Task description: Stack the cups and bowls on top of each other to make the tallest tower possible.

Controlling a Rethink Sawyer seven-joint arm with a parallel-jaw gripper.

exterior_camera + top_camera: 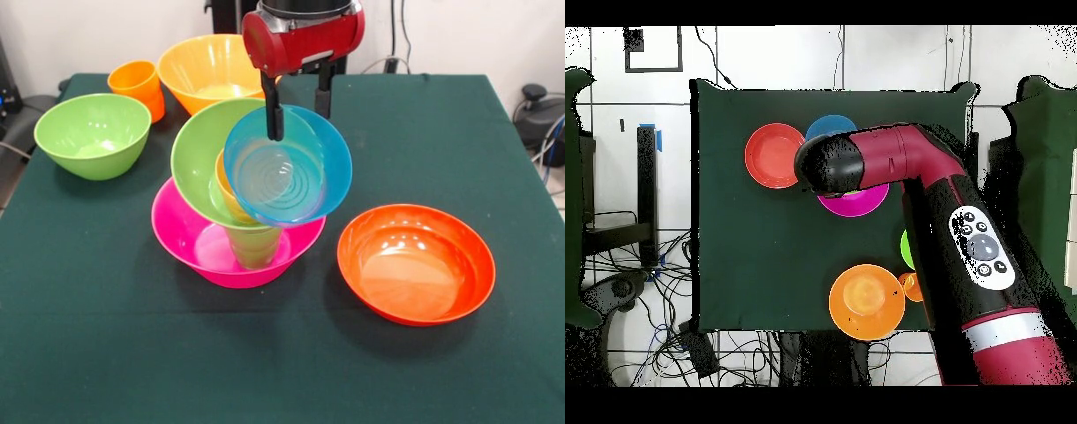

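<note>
Nearest the camera in the front view, the red-orange bowl (pixel 416 262) sits upright and alone on the bench (pixel 106 353), apart from the stack — probably set aside as a piece yet to be used.

Just behind and to its left stands the tower (pixel 243 199). Its base is the big pink bowl (pixel 190 237), upright on the cloth; a green cup (pixel 253 246) stands inside it, and a light green bowl (pixel 199 155) leans steeply on that, mouth tipped toward the camera, with a yellow-orange cup (pixel 226 188) lodged in its hollow. The tilt looks like the price of resting wide bowls on narrow cups.

Against the front of this leaning pile is the translucent blue bowl (pixel 287 168), also tipped toward the camera. The pincer (pixel 298 110) comes down over its upper rim with one finger inside and one behind the wall — open around the rim, as far as I can judge, not gripping the bowl.

Farther back, on the left, a second light green bowl (pixel 92 134), an orange cup (pixel 138 85) and a large orange bowl (pixel 212 71) wait unused.
</note>
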